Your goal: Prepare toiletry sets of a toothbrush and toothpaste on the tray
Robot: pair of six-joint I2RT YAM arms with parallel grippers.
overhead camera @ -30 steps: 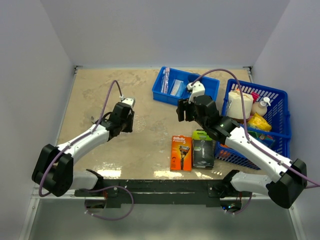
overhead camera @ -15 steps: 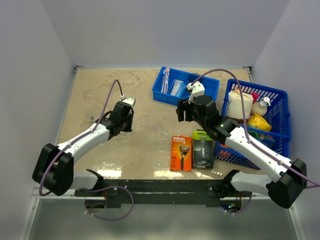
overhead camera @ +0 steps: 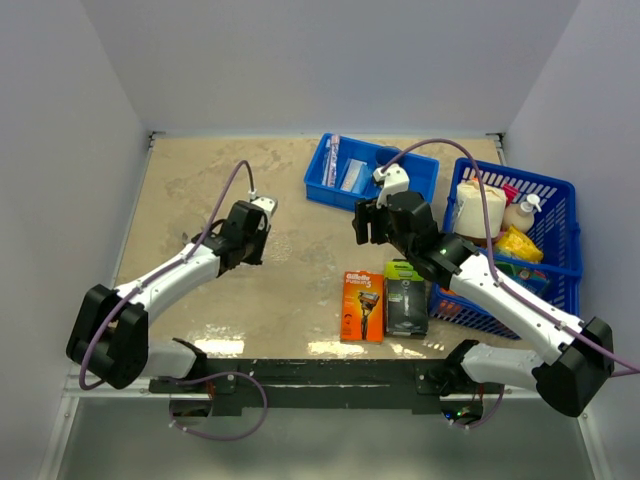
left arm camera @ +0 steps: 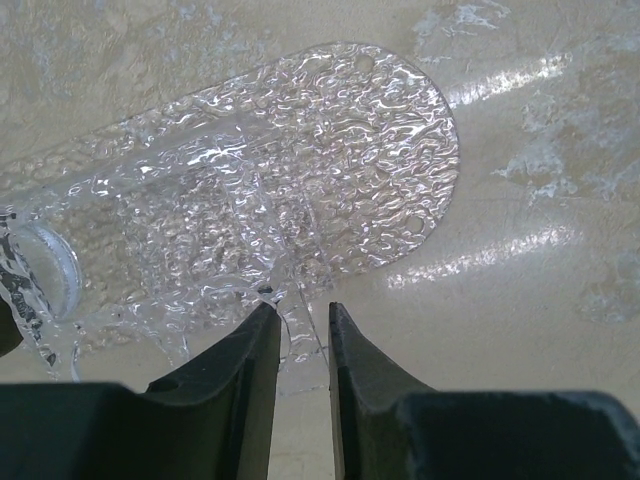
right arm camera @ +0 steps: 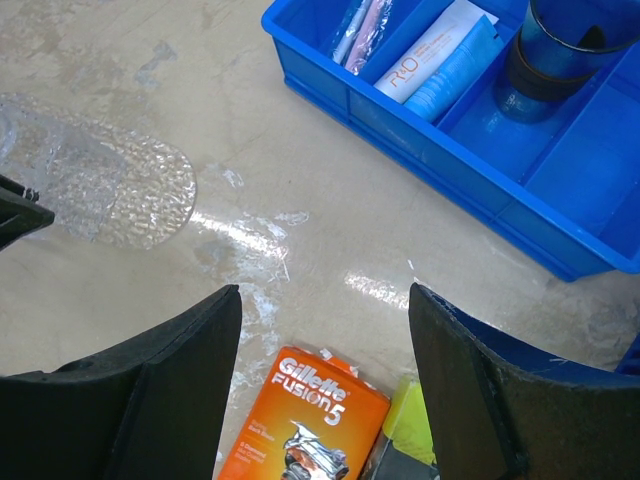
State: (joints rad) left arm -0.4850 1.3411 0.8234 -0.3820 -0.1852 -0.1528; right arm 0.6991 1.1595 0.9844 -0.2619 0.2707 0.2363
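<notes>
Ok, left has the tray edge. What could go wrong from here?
1. The left gripper pinches only the thin rim of the tray; the slick plastic may slip out or flex if pulled.
2. The toothbrush and toothpaste lie in narrow slots of the bin; the wide-open jaws of the right gripper may catch a divider.
3. The razor pack sits close by the right gripper and could get knocked.

bright, even light from overhead, shadows faint and soft. white glare streaks lie on the glossy table near its front edge, and the clear tray sparkles all over its rippled surface. wrist views are sharp mid-frame, softer at the near bottom edge.
</notes>
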